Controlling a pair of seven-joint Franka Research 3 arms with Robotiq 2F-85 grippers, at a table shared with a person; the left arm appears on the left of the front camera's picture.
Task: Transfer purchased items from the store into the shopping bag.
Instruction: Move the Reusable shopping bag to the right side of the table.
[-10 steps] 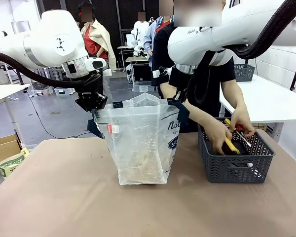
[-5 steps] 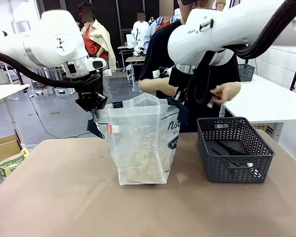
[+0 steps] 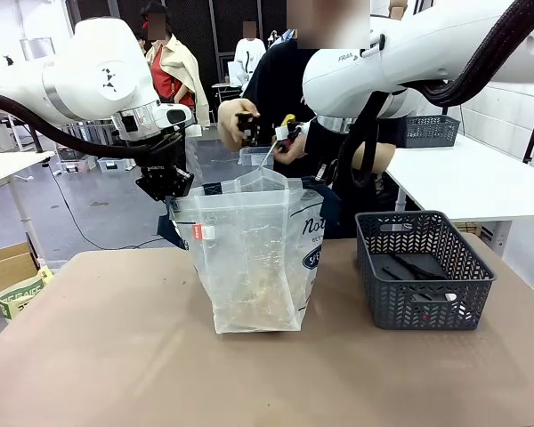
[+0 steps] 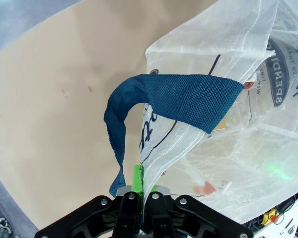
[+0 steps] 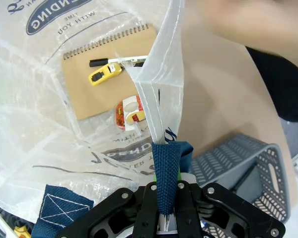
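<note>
The shopping bag [image 3: 254, 258], whitish translucent plastic with navy lettering, stands upright mid-table with its mouth held open. My left gripper [image 3: 166, 189] is shut on its left rim, and the left wrist view shows my left gripper [image 4: 140, 174] pinching that rim beside a navy strap [image 4: 179, 99]. My right gripper [image 3: 326, 185] is shut on the bag's right side; in its own view my right gripper [image 5: 165, 196] clamps the navy strap [image 5: 167, 161]. Inside lie a brown spiral notebook [image 5: 84, 84], a yellow item [image 5: 103, 73] and a tape roll [image 5: 129, 111]. The person's hands [image 3: 265, 132] hold small items above the bag's mouth.
A dark grey mesh basket [image 3: 423, 302] stands at the right of the bag, holding a few dark items; it also appears as the basket [image 5: 238, 163] in the right wrist view. Bare tan tabletop [image 3: 98, 356] spreads in front and to the left.
The person's hands left the basket and rose leftward with small items to above the bag's mouth. Both arms and the bag have stayed still.
</note>
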